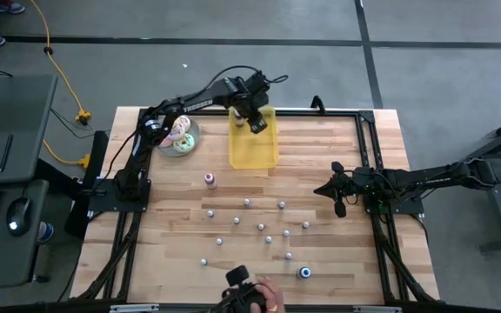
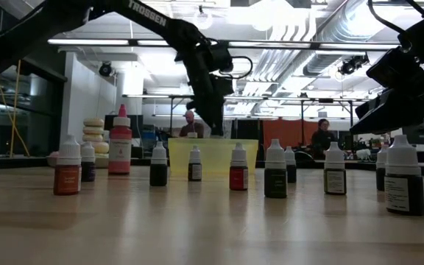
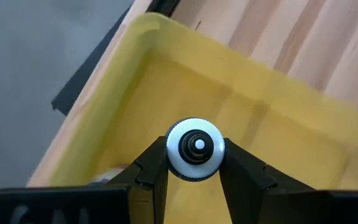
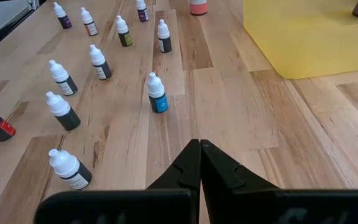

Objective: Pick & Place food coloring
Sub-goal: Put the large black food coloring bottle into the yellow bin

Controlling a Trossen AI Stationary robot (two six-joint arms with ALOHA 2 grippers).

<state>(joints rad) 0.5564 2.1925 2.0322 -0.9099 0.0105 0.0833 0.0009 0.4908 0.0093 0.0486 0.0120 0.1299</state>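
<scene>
Bottle (image 3: 195, 149) of food coloring, white-capped, sits clamped between the left gripper's (image 3: 195, 163) two dark fingers, its cap facing the wrist camera, so its long axis runs along the gripper's reach and its base points down into the yellow tray (image 3: 272, 124). From above, that gripper (image 1: 257, 122) hangs over the tray's (image 1: 252, 152) far end, jaws partly closed on the bottle. Right gripper (image 4: 200, 163) waits near the table's right edge, fingers pressed together, empty. Loose dropper bottles (image 1: 261, 226) stand upright, scattered across the wooden table (image 1: 337, 148).
</scene>
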